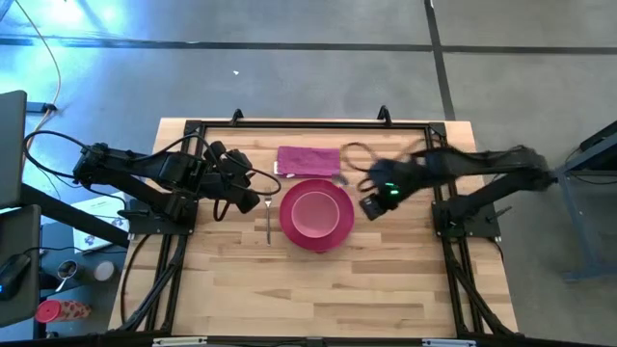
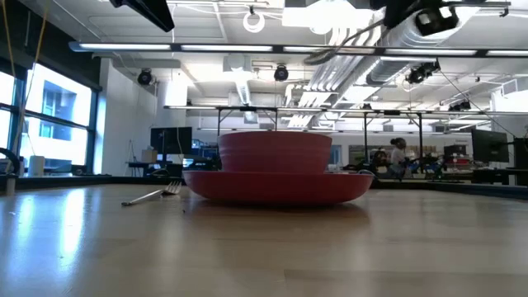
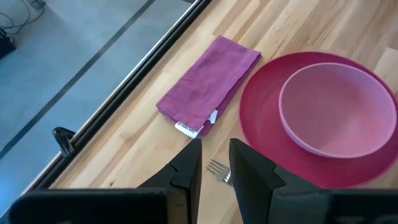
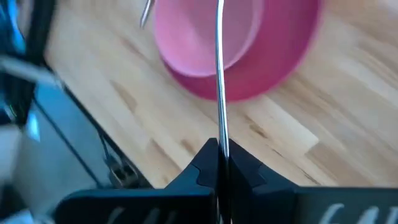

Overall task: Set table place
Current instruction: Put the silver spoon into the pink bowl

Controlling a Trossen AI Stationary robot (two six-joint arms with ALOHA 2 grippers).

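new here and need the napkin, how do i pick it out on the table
Find the big pink plate with the bowl at the table's middle. Just beyond it, toward the far rail, lies the napkin: a flat, folded magenta cloth, the only soft thing there.

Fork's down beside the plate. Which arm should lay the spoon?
Right. The right gripper is shut on the spoon and hangs beside the plate, opposite the fork. The left gripper is open, above the fork.
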